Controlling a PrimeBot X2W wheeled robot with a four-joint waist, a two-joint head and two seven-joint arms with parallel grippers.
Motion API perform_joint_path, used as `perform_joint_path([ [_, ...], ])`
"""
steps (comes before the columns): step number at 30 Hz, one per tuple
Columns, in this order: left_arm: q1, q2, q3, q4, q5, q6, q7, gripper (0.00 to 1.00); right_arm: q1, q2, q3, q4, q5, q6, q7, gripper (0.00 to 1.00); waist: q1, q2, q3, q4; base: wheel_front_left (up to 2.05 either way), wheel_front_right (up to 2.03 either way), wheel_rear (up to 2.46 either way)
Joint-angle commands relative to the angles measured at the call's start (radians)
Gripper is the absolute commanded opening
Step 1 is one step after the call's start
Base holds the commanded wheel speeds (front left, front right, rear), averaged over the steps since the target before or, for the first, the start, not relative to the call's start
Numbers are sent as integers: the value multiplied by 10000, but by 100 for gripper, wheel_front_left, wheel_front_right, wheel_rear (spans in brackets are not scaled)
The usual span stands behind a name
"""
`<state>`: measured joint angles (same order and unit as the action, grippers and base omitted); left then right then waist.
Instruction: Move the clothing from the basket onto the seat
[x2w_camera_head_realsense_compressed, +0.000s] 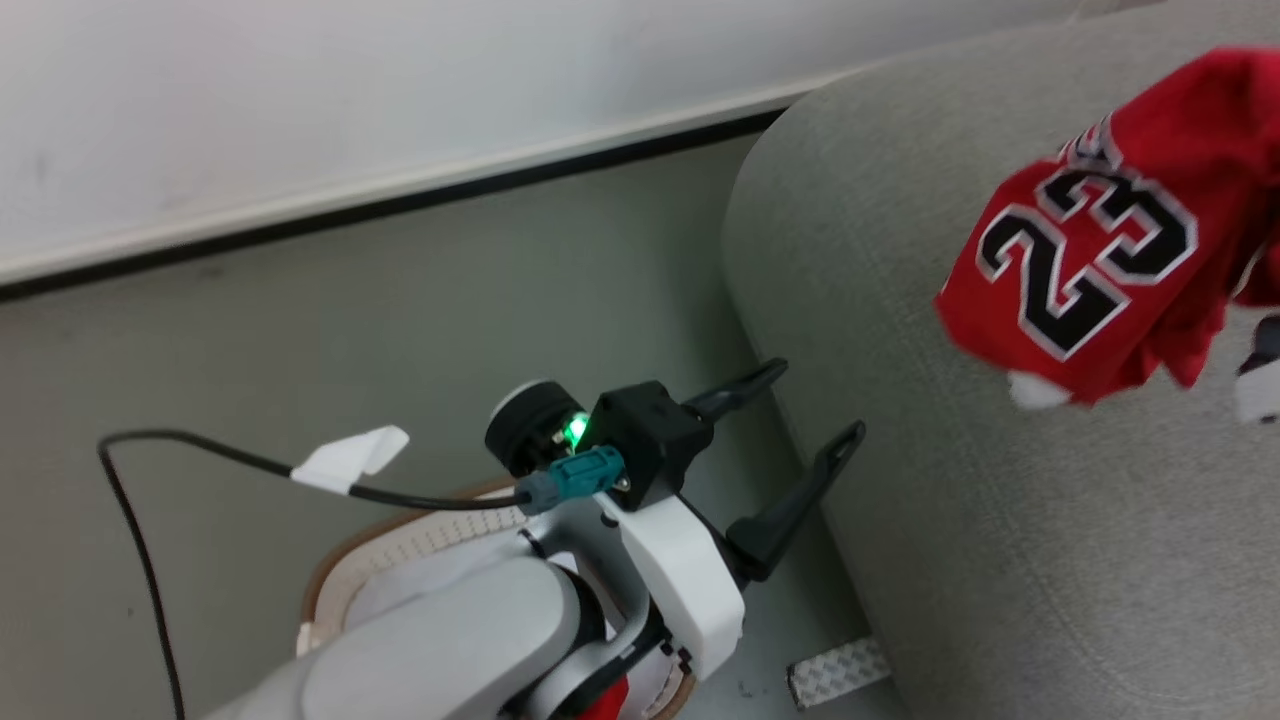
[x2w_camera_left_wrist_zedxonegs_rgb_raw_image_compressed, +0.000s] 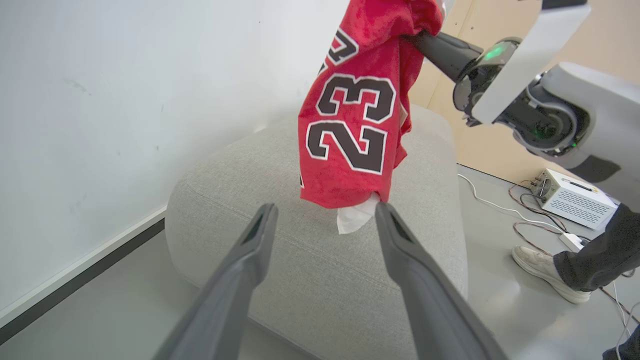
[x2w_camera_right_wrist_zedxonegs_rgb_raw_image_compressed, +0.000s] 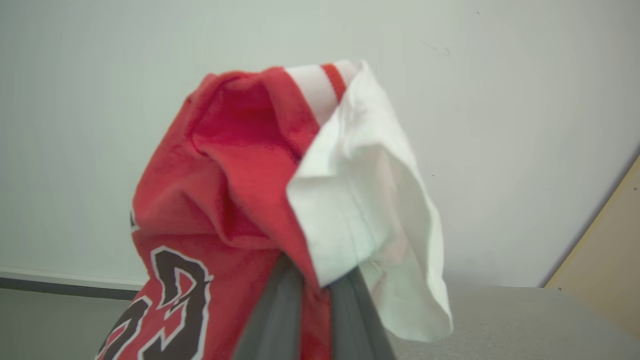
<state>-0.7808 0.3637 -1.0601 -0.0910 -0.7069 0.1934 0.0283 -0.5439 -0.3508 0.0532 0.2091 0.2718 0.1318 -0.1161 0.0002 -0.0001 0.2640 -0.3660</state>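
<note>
Left, closest in, the basket (x2w_camera_head_realsense_compressed: 325, 585) sits on the floor (x2w_camera_head_realsense_compressed: 450, 300), partly hidden behind the left arm (x2w_camera_head_realsense_compressed: 450, 640). The left gripper (x2w_camera_head_realsense_compressed: 815, 400) has its fingers spread wide, nothing between them, just beside the rounded edge of the grey seat (x2w_camera_head_realsense_compressed: 1000, 500). Up over the cushion hangs the jersey (x2w_camera_head_realsense_compressed: 1085, 270), number 23 showing, white lining cloth (x2w_camera_right_wrist_zedxonegs_rgb_raw_image_compressed: 370, 200) poking out, its bunched top pinched tight by the right gripper (x2w_camera_right_wrist_zedxonegs_rgb_raw_image_compressed: 315, 300). Beyond the seat, a person's shoe (x2w_camera_left_wrist_zedxonegs_rgb_raw_image_compressed: 537, 265), and the white wall (x2w_camera_head_realsense_compressed: 300, 100).
</note>
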Motion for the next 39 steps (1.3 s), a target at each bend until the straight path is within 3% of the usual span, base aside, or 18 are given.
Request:
perform_joint_path([
  [1,-332,187,43,-118,183,-92,59,100,-454,115,-407,-98,-106,-18,112,0,-2,1,1545,930,0,0,0],
  [7,-1414,607,148,-751,749,-421,319,100,-2559,357,-2538,-122,-674,-18,910,0,-2,1,3413,1667,0,0,0],
  [13,-2031,960,356,-1167,1072,-595,342,100,-4489,-141,-4255,706,-1672,-18,1596,0,-2,1,4744,2088,0,0,0],
  [18,-1938,1157,406,-1235,1037,-571,299,100,-4855,-167,-4950,1412,-2250,-18,1733,0,-2,1,5066,2165,0,0,0],
  [28,-1643,1443,518,-1122,813,-532,63,100,-4402,499,-6545,3338,-3221,-20,1115,0,-2,1,5107,2267,0,0,0],
  [30,-1615,1452,557,-1086,768,-499,27,100,-4491,576,-6728,3666,-3270,-18,1035,63,-2,1,5019,2277,0,0,0],
  [31,-1597,1459,577,-1067,737,-480,0,100,-4516,557,-6775,3783,-3331,-18,951,100,-2,1,4970,2277,0,0,0],
  [39,-1315,1520,644,-800,538,-447,-278,100,-4274,493,-6852,4593,-3508,-20,526,100,-2,1,4335,2189,0,0,0],
])
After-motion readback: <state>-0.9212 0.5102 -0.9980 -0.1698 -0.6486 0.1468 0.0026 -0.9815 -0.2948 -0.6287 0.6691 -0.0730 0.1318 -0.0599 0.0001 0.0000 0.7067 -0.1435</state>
